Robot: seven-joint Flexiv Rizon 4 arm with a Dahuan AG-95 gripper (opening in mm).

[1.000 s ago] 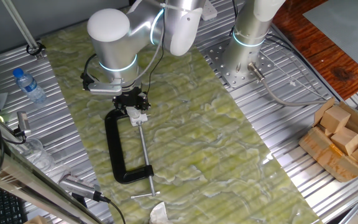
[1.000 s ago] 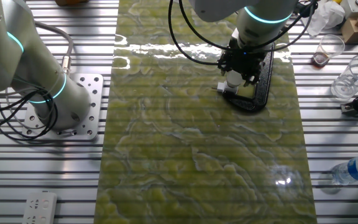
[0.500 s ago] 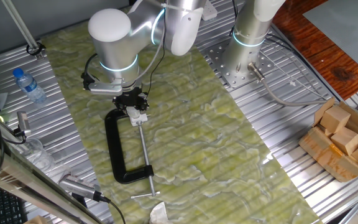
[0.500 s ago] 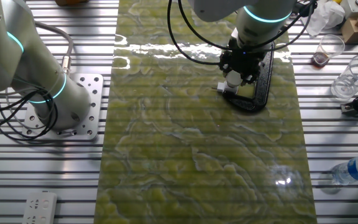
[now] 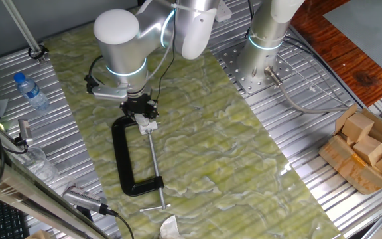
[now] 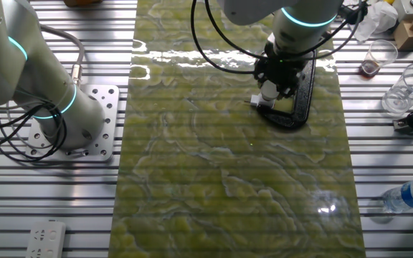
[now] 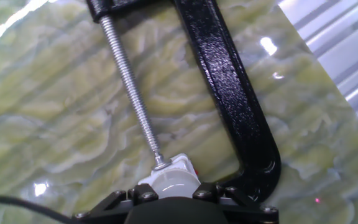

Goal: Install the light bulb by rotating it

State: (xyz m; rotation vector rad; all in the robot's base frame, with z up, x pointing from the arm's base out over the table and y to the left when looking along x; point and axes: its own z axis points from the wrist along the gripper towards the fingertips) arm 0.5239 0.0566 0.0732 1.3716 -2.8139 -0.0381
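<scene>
The end effector (image 6: 272,89) points straight down over the closed end of the black C-clamp (image 5: 130,159), and its dark fingers press on the two sides of the light bulb (image 6: 269,92). In the hand view the light bulb (image 7: 174,184) shows as a pale rounded dome just in front of the black finger mounts, so the end effector is pinching it. The bulb sits in a white socket fitting (image 6: 263,103) that is held inside the C-clamp, between the tip of the clamp's threaded screw (image 7: 131,87) and the curved black frame. The C-clamp lies flat on a green marbled mat (image 5: 224,153) that covers the middle of the counter (image 6: 63,208). Well apart from the C-clamp, a clear plastic bottle (image 5: 30,91) with a blue cap stands on the bare metal slats beside the mat.
</scene>
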